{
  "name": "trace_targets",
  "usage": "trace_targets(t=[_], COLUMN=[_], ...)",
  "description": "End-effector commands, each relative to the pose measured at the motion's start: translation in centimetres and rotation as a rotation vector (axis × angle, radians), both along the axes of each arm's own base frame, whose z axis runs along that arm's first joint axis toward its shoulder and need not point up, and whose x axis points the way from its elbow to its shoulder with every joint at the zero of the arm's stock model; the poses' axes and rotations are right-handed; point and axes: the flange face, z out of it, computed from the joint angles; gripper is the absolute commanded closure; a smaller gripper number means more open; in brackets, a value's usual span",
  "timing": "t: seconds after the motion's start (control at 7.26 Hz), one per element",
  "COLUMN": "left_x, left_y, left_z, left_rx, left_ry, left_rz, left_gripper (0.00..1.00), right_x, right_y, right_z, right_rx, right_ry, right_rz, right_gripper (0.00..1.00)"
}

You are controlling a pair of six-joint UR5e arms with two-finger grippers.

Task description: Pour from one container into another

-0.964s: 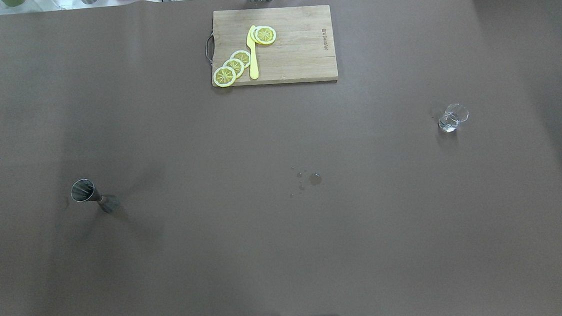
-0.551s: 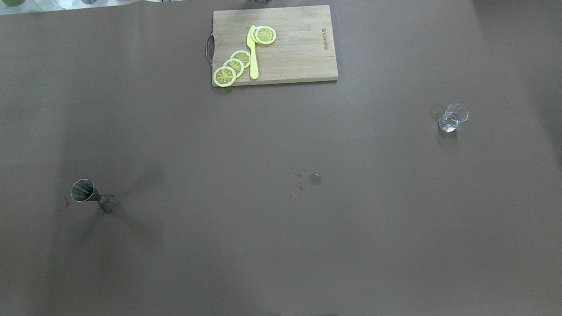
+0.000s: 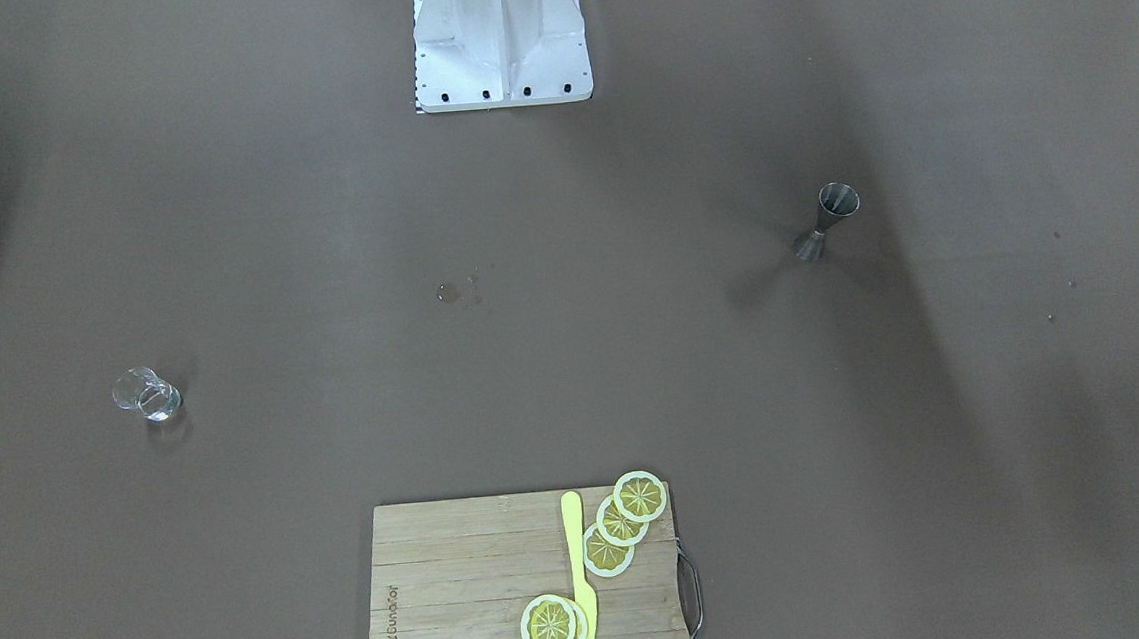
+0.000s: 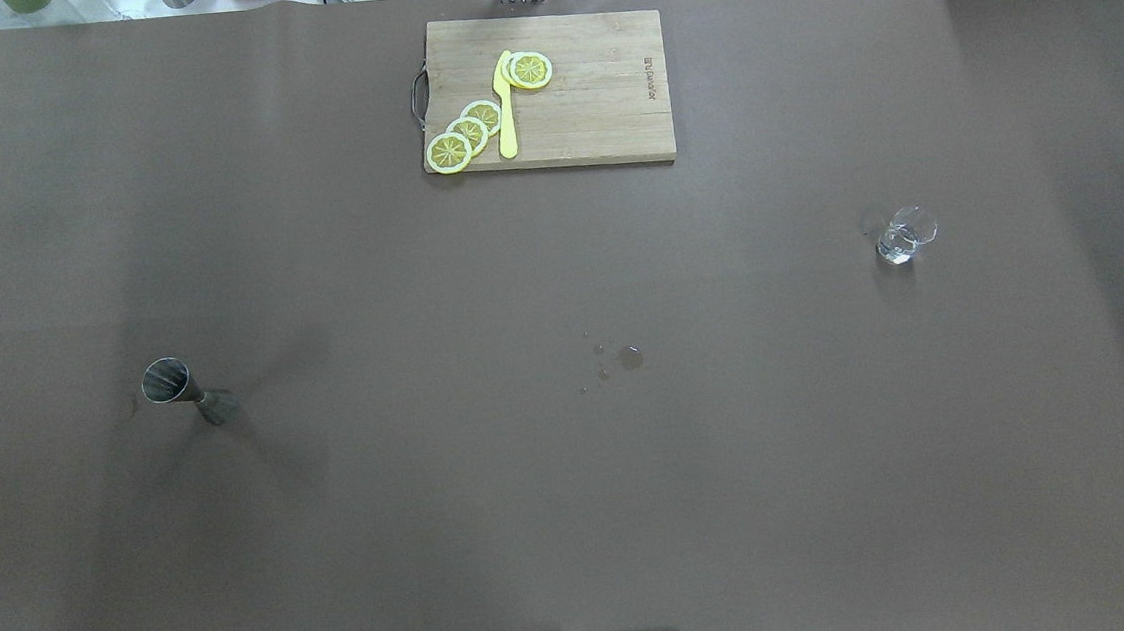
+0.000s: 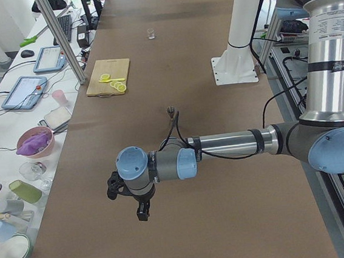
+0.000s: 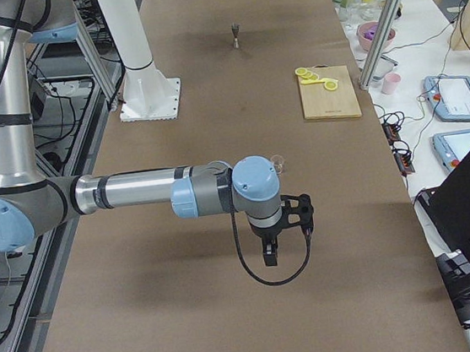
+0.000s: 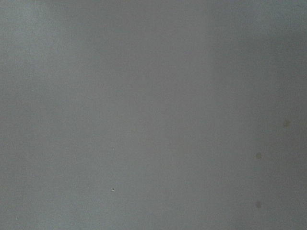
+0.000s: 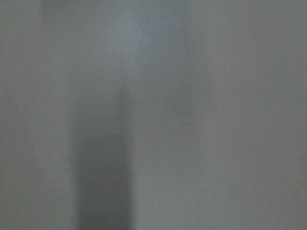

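Neither gripper appears in the overhead or front-facing views, and both wrist cameras return only a blurred grey-brown field. The left gripper point(image 5: 142, 213) shows solely in the left side view, hanging fingers-down over bare table covering. The right gripper point(image 6: 269, 257) shows solely in the right side view, in the same pose. From these angles it cannot be told whether either pair of jaws is wide or narrow; nothing is seen between them.

The clear glass cup point(image 4: 905, 235) stands upright, apart from the right gripper and further in along the table. The right arm's blue wrist joint partly covers it in the right side view. It is transparent, with a bright base, and its contents cannot be made out.

The steel jigger point(image 4: 181, 386) stands upright on one cone with the other cone's mouth open upward. It lies well apart from the left gripper, further in along the table, and the left arm's cable partly screens it in the left side view. Cup and jigger sit well apart from each other.

Between them, a few droplets point(image 4: 631, 357) mark the brown covering. On the operators' side, a wooden cutting board point(image 4: 595, 92) carries lemon slices point(image 4: 467, 132) and a yellow knife point(image 4: 505, 109); the front-facing view cuts off its near edge.
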Motion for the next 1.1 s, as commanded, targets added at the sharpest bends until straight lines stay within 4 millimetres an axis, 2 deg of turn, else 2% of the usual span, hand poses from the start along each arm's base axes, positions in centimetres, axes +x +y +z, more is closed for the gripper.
trace_targets(t=[0.0,0.28,0.41,0.69,0.96], left_x=[0.0,0.0,0.0,0.0,0.3], left_y=[-0.1,-0.2,-0.3,0.7,2.5], left_z=[-0.2,-1.2,-3.4,-9.6,-16.0], left_rx=[0.004,0.015,0.034,-0.002,-0.067], left_ry=[0.0,-0.003,-0.004,-0.002,0.003], left_rz=[0.0,-0.003,-0.004,-0.004,-0.076], left_gripper=[0.01,0.01,0.01,0.01,0.01], right_x=[-0.3,-0.4,-0.4,-0.2,-0.3], right_y=[0.2,-0.3,-1.3,-3.2,-3.8], right_z=[0.5,0.9,1.1,1.6,1.8], right_rx=[0.048,0.123,0.15,0.196,0.211], right_ry=[-0.036,-0.036,-0.06,-0.071,-0.139], right_rz=[-0.059,-0.139,-0.165,-0.184,-0.173], right_gripper=[0.0,0.0,0.0,0.0,0.0])
